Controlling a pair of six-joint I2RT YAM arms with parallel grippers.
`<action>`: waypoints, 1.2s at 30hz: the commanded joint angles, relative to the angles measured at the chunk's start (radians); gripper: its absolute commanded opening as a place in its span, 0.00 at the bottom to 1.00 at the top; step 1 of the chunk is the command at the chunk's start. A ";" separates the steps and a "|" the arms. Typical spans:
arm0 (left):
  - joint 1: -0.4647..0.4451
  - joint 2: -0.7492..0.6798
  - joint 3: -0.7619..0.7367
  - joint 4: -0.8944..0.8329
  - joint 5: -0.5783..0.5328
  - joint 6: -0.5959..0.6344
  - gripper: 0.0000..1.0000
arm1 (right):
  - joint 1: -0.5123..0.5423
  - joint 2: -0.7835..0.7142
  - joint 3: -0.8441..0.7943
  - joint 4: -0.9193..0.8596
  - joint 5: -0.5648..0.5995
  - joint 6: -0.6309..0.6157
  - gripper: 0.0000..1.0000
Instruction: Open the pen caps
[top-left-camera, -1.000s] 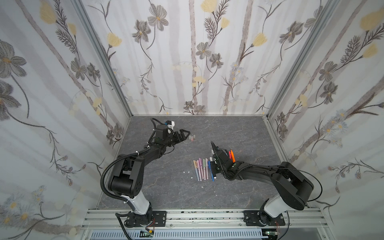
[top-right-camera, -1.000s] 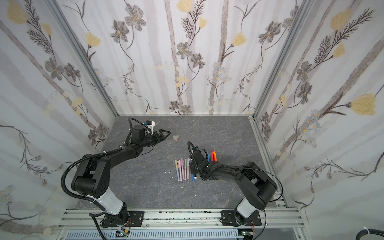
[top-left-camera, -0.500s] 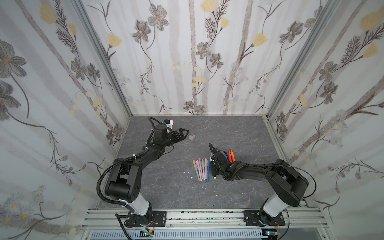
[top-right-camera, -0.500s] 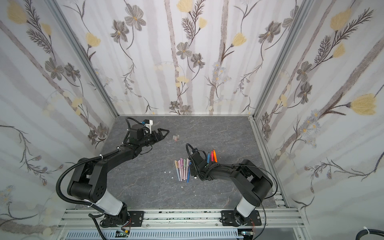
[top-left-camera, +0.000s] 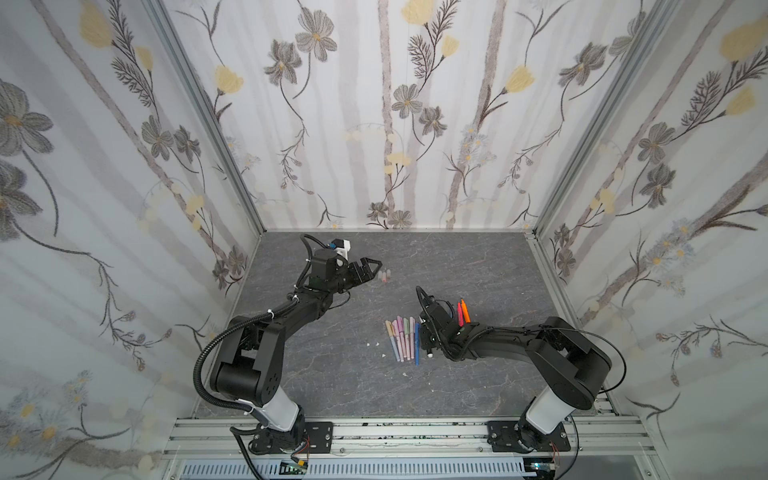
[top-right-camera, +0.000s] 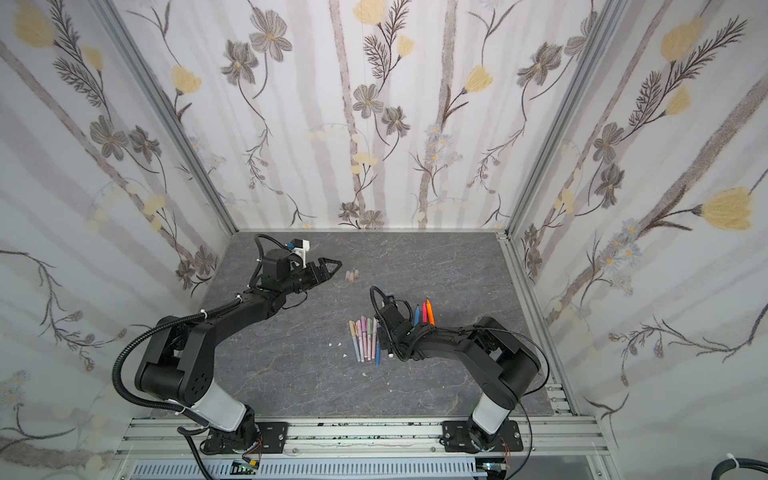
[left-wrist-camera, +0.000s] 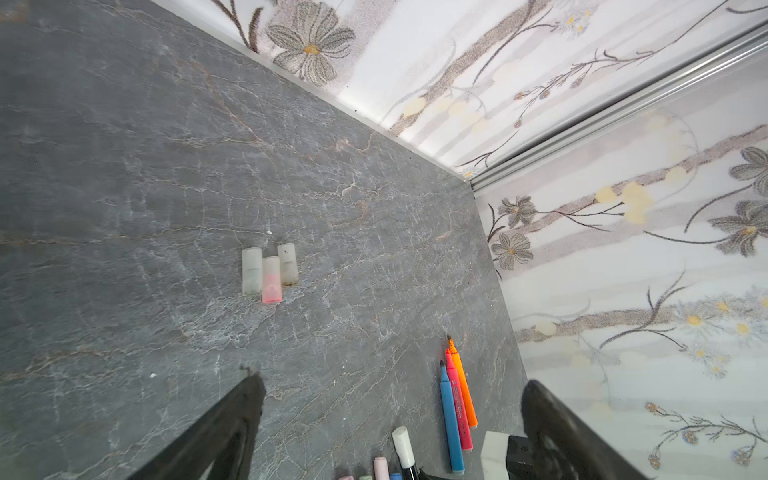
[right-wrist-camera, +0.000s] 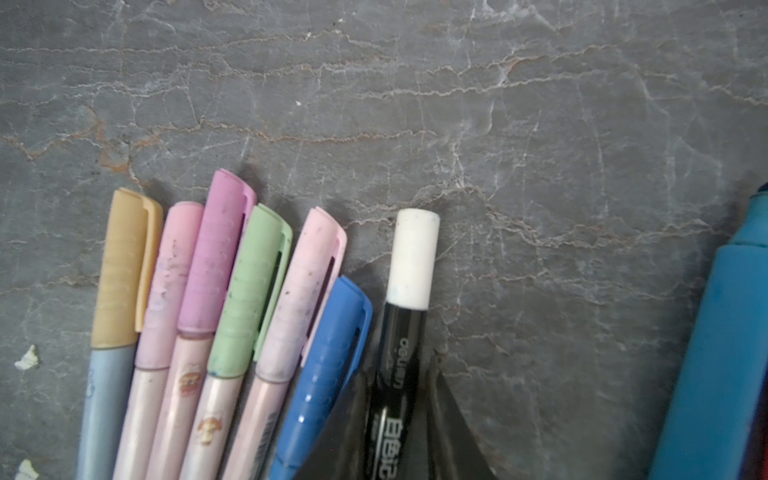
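Left of centre, the left gripper (left-wrist-camera: 390, 390) hangs low over the grey stone-look tabletop (top-left-camera: 478, 257), jaws spread wide with nothing between them. Its two black fingers (left-wrist-camera: 245, 403) frame highlighters and pen ends farther off in the left wrist view. Near its tips, toward the back of the table, three loose pen caps (left-wrist-camera: 269, 274) sit side by side and touching, two frosted white and one pink.

Nearer the front at centre, a fan of capped pens (top-left-camera: 400, 337) lies barrel to barrel. A yellow cap (right-wrist-camera: 124, 266) comes first, then pink, purple, green and pink again, all clipped and scuffed on pale barrels, then a blue pen (right-wrist-camera: 328, 365). Against that one lies the black marker (right-wrist-camera: 395, 361), its stubby white cap (right-wrist-camera: 412, 257) on. The right gripper (right-wrist-camera: 399, 415) points down at it, jaws drawn in close on either side of the barrel. Whether they actually pinch it cannot be told.

To the right, three uncapped highlighters (top-right-camera: 424, 313), blue, red and orange, lie together with tips toward the back wall. Open tabletop runs from there to the right wall's metal edge (top-left-camera: 546, 274), across the back strip, and along the front to the aluminium rail (top-left-camera: 395, 432). A few white specks (top-left-camera: 377, 344) dot the surface left of the pens.
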 joint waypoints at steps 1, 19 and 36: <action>-0.015 0.013 0.028 -0.027 0.013 0.018 0.92 | 0.001 0.011 -0.011 -0.116 -0.017 0.016 0.25; -0.090 0.024 0.046 -0.129 -0.025 0.047 0.81 | 0.000 -0.049 -0.042 -0.139 -0.047 0.012 0.07; -0.257 0.112 0.064 0.031 0.159 -0.108 0.77 | -0.162 -0.445 -0.055 -0.061 -0.140 -0.038 0.02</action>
